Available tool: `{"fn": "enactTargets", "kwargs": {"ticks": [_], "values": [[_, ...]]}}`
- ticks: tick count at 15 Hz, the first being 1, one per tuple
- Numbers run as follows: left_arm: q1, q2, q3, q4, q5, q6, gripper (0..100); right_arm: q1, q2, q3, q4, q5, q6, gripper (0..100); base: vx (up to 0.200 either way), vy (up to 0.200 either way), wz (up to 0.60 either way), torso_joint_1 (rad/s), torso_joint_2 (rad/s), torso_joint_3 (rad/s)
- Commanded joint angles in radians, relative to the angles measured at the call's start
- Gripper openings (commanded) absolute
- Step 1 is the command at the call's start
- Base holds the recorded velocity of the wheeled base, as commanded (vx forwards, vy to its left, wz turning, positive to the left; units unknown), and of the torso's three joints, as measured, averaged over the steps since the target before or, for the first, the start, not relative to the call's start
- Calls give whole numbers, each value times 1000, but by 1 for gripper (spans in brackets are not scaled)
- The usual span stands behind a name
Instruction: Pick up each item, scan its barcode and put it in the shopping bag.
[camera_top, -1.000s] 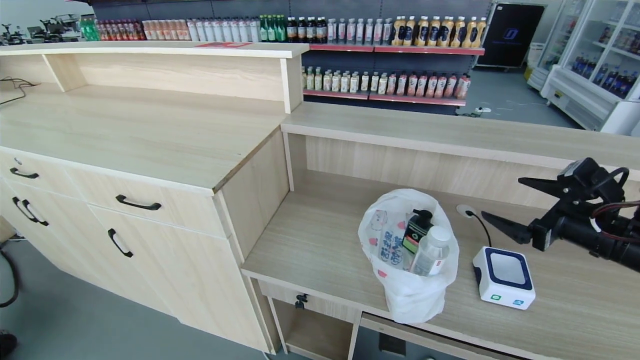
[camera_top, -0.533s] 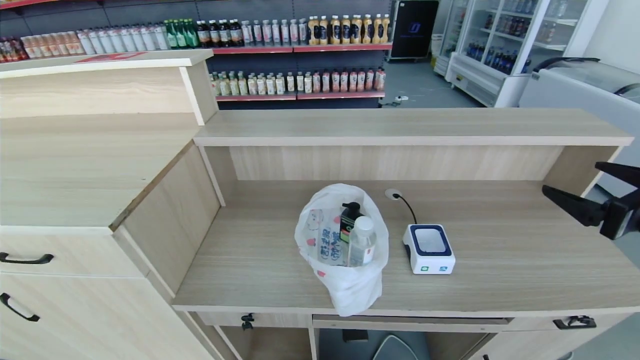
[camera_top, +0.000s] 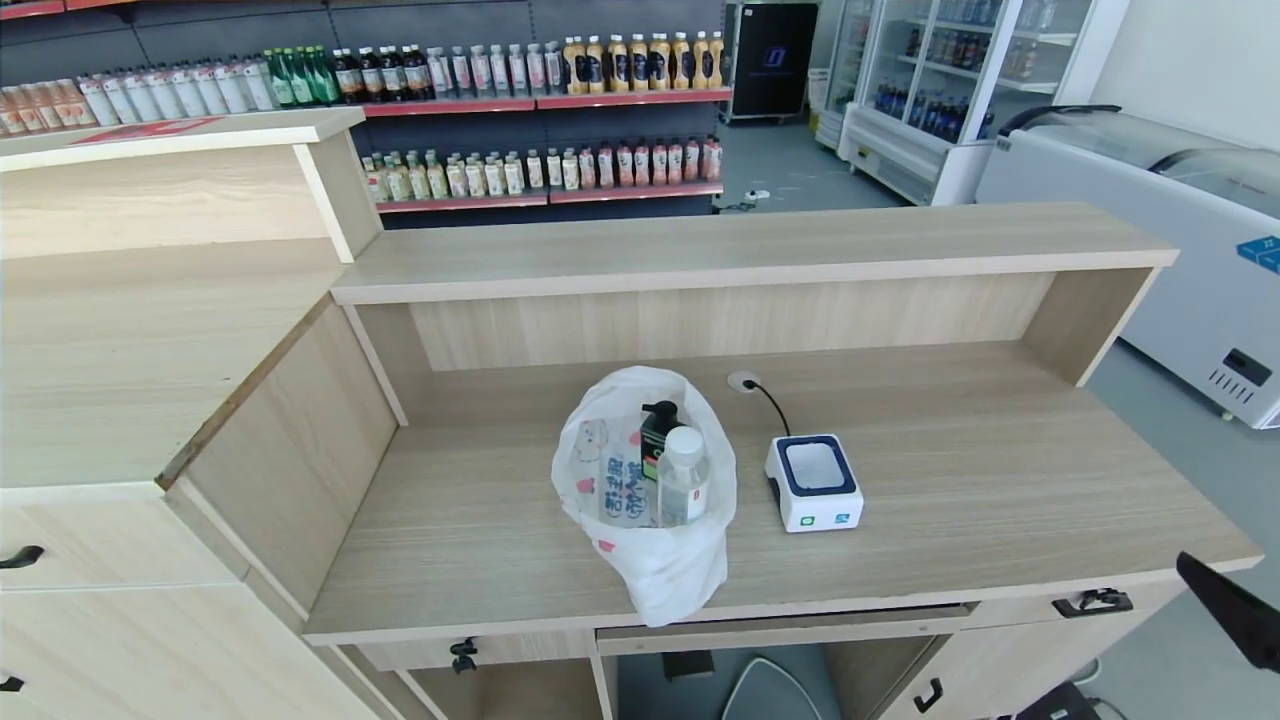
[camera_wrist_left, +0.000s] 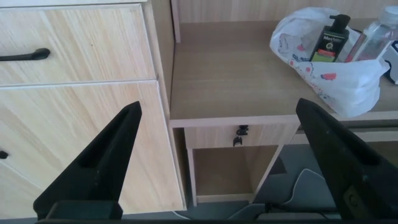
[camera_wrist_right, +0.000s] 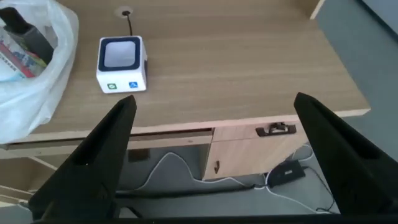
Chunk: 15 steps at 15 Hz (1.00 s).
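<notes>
While the head camera has swung round over the last second to face the tabletop (camera_top: 1000, 470) squarely, so that its contents only seem to slide leftward, the right end effector (camera_wrist_right: 214, 102) has truly moved. A second ago it hung above the tabletop just right of the scanner (camera_top: 813, 482). Half a second ago it was out at the right edge of the view. Now it sits off the front right corner and well above the top's level. Its jaws stand wide apart with nothing between them.

The left end effector (camera_wrist_left: 219, 106) is likewise spread wide and empty, above the top's level in front of the cabinet (camera_wrist_left: 74, 93), off the tabletop's left front corner.

The bag (camera_top: 650, 570) stands just left of the scanner, mouth up, its bottom bulging slightly over the front edge. A pump bottle (camera_top: 657, 430), a clear bottle (camera_top: 684, 478) and a printed pack (camera_top: 618, 480) stand upright inside. Bag and scanner keep the same places relative to each other.

I take the withdrawal to mean the last item has gone in. Every item I can see is in the bag, so the task looks finished or nearly so, unless more goods lie out of view.
</notes>
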<state>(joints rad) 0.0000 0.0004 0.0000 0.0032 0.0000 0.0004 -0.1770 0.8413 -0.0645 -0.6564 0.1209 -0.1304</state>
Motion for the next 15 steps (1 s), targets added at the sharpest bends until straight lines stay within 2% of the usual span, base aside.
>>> {"fn": "enactTargets", "kwargs": {"ticks": [1,3,5,6,9,15], "values": [[0,0,0,0,0,0,100,70,-280,64,184,-121,35,100,0,0,0,0,0,0],[0,0,0,0,0,0,100,122,-527,64,425,-173,83,100,0,0,0,0,0,0],[0,0,0,0,0,0,100,159,-683,64,587,-201,109,100,0,0,0,0,0,0],[0,0,0,0,0,0,100,156,-749,64,647,-175,121,100,0,0,0,0,0,0],[0,0,0,0,0,0,100,174,-841,61,669,-139,127,100,0,0,0,0,0,0],[0,0,0,0,0,1,100,174,-841,61,669,-139,153,100,0,0,0,0,0,0]]}}
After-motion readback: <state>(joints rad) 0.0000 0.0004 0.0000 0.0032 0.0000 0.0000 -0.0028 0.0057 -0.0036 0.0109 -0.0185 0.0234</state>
